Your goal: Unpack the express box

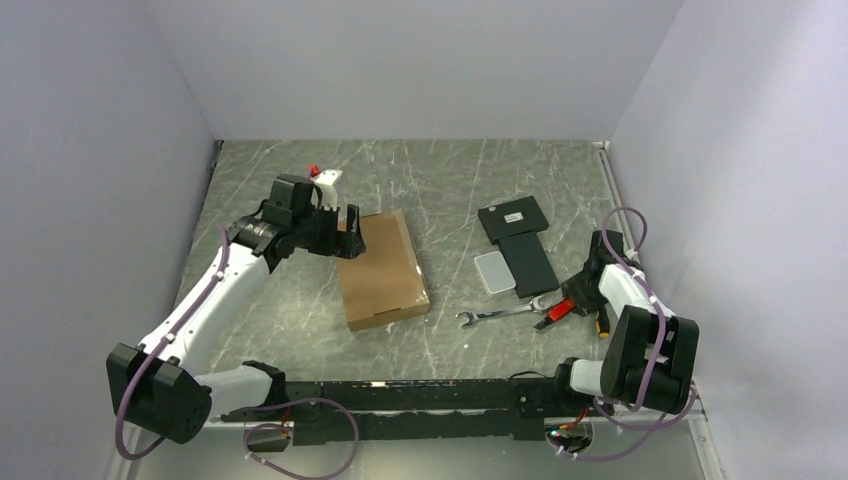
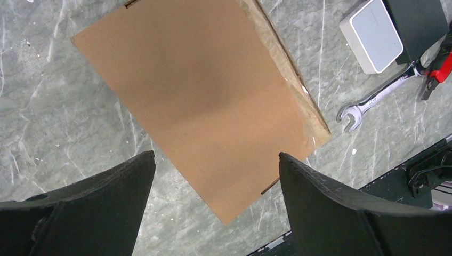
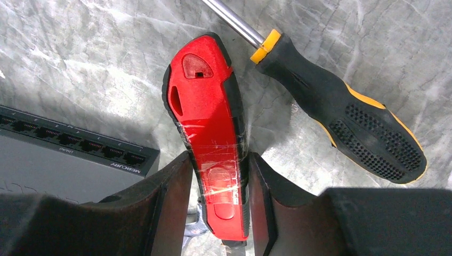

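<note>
Wide left jaws hover over the express box (image 2: pixel 208 101) corner.

The closed express box (image 1: pixel 385 272) lies flat left of centre, with the left gripper (image 1: pixel 351 233) at its far-left corner. Right of it lie two black flat boxes (image 1: pixel 513 220), a wrench (image 1: pixel 495 315), and a red-handled tool (image 1: pixel 558 310) at the right gripper (image 1: pixel 578 296).

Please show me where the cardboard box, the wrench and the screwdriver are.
cardboard box (image 1: pixel 385 268), top view, middle of its lid.
wrench (image 2: pixel 381 93), left wrist view, on its shaft.
screwdriver (image 3: pixel 344 112), right wrist view, on its black and yellow handle.
</note>
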You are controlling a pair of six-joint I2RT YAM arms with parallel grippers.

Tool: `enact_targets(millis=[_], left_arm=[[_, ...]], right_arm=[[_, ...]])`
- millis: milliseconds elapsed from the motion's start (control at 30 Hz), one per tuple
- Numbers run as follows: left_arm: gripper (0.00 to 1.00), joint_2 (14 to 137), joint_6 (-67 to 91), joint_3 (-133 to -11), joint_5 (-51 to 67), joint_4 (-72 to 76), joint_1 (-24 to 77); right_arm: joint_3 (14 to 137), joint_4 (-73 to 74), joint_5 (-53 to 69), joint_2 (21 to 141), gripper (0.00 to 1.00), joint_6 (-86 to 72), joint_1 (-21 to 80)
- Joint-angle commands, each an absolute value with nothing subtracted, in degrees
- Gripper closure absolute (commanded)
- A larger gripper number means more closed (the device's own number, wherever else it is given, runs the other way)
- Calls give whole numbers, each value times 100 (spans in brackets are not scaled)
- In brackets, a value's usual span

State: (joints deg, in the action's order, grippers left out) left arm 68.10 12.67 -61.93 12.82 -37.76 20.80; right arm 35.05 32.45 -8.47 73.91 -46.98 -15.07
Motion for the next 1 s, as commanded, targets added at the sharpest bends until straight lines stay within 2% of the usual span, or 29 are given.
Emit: enact_targets(millis=[0, 133, 467, 600, 767, 867, 967], left_arm=[[9, 6838, 1079, -6316, 1398, -3727, 2070], [10, 6901, 1074, -6324, 1427, -3735, 2108], [11, 7040, 1129, -6335, 1681, -3649, 1991], [11, 7016, 1276, -6224, 2177, -3438, 1567], [12, 7113, 1455, -6127, 2763, -3207, 1027], [12, 7203, 1613, -6006, 3245, -2883, 739], [13, 7346, 1711, -5951, 3613, -2771, 531]], right_arm=[[3382, 3546, -921, 7720, 58, -4843, -1512], [3370, 3664, -1013, 7365, 61, -4854, -1512], [3449, 3752, -744, 5891, 99, -4272, -1512], [3558, 3707, -389, 5592, 100, -3964, -1511], [3630, 3004, 1302, 5330, 100, -3274, -1319], [3455, 2113, 1743, 4938, 100, -3238, -696], [3499, 1223, 1580, 4863, 100, -3086, 483]])
